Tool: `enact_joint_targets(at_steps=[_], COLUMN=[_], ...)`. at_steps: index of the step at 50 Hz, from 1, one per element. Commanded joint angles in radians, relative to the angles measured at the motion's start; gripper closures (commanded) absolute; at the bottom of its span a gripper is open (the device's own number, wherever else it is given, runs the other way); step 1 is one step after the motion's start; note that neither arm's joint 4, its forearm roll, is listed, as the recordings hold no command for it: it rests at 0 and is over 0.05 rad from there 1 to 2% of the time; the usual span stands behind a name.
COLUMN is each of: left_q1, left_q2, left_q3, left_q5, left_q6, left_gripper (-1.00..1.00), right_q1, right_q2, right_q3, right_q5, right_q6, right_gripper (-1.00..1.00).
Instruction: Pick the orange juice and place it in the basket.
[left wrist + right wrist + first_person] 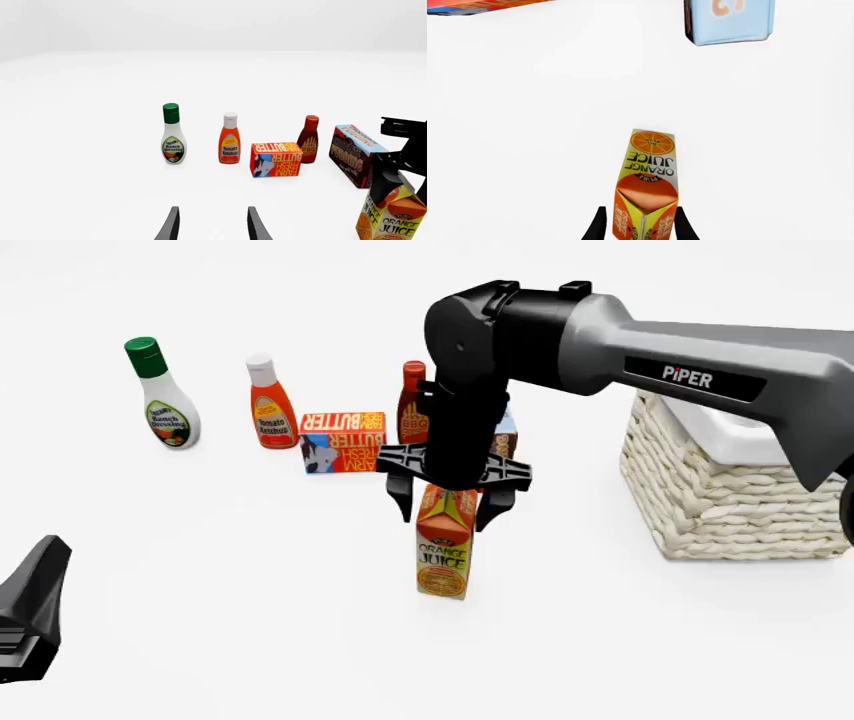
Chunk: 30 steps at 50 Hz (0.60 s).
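Observation:
The orange juice (445,545) is a tall orange and yellow carton standing upright on the white table, left of the basket (734,485). My right gripper (445,512) points straight down over it, its jaws open with one finger on each side of the gable top. In the right wrist view the carton (646,185) sits between the fingers of the gripper (640,227), with small gaps. The carton also shows in the left wrist view (393,215). My left gripper (213,227) is open and empty, low at the near left (34,605).
Behind the carton stand, from left to right, a ranch dressing bottle (163,395), a ketchup bottle (272,405), a butter box (343,440), a dark red sauce bottle (412,400) and a chocolate pudding box (357,155), which the right arm mostly hides in the front view.

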Motion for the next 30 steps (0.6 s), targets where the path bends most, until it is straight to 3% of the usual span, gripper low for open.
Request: enact_joint_targets(at_steps=[1,19,20,30], left_q1=[0.0,0.0,0.0,0.0], left_q2=[0.0,0.0,0.0,0.0], left_q3=[0.0,0.0,0.0,0.0], left_q5=[0.0,0.0,0.0,0.0], left_q6=[0.0,0.0,0.0,0.0], left_gripper=[-1.0,-1.0,-1.0,-1.0], right_q1=[-0.002,-0.018,-0.018,-0.021], right_q2=[0.018,0.019,0.023,0.023], right_q3=[0.0,0.013,0.007,0.011], right_q5=[0.0,0.0,0.0,0.0], right_q6=[-0.002,-0.014,-0.017,-0.022], right_gripper=[-1.0,-1.0,1.0,1.0])
